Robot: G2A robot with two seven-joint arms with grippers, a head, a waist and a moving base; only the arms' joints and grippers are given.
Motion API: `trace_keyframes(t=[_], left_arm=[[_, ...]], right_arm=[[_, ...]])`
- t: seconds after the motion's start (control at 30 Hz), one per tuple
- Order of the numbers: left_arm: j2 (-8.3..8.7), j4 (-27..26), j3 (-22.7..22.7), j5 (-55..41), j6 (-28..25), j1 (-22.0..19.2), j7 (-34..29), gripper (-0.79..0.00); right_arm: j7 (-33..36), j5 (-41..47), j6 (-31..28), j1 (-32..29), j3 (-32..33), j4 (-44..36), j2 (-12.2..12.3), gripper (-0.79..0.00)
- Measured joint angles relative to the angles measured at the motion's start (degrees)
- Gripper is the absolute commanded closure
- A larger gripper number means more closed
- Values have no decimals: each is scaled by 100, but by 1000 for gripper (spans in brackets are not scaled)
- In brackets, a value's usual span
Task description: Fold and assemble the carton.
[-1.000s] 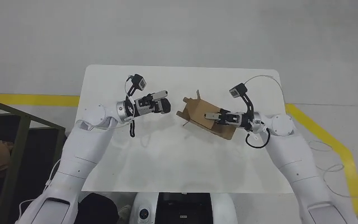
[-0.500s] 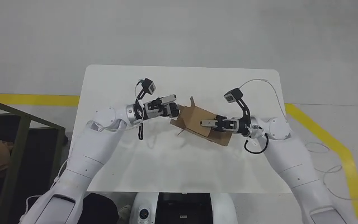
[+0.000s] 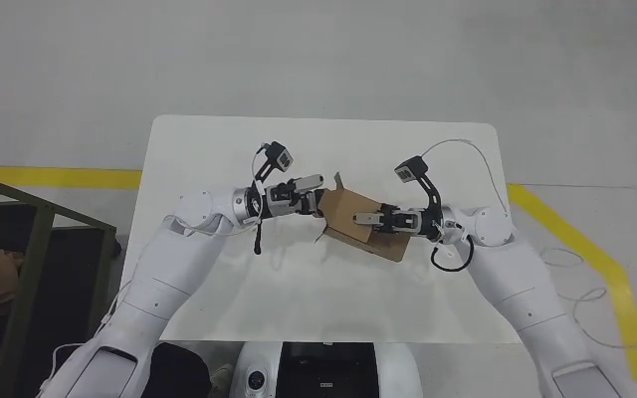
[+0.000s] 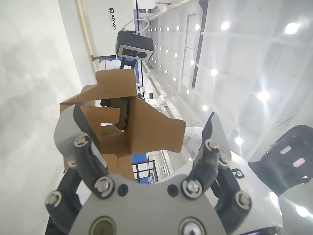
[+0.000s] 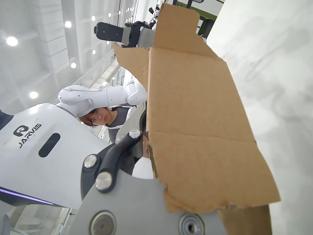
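Observation:
A brown cardboard carton (image 3: pixel 356 221) is held over the middle of the white table (image 3: pixel 209 289), partly folded, with loose flaps sticking out at its left end. My right gripper (image 3: pixel 370 219) is shut on the carton's upper wall; in the right wrist view one finger (image 5: pixel 142 123) presses the wall's edge and the other is hidden behind the carton (image 5: pixel 195 113). My left gripper (image 3: pixel 317 192) stands open at the carton's left end. In the left wrist view the carton's flaps (image 4: pixel 151 128) lie between its spread fingers (image 4: pixel 73 121).
Bare white tabletop lies on all sides of the carton. A cable (image 3: pixel 468 144) loops from the right arm over the table's far right corner. A yellow floor stripe (image 3: pixel 60 177) and a dark rack (image 3: pixel 30 249) sit beyond the table's left edge.
My left arm has swung right, from well left of the carton up to its flaps. My right gripper has carried the carton a little leftward toward it.

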Motion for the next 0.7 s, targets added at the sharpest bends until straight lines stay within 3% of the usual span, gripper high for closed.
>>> trace_keyframes(t=[0.7], left_arm=[[-45,104,43,130,-53,-152,98,-785]], right_arm=[[-33,170,-33,118,-336,-34,69,0]])
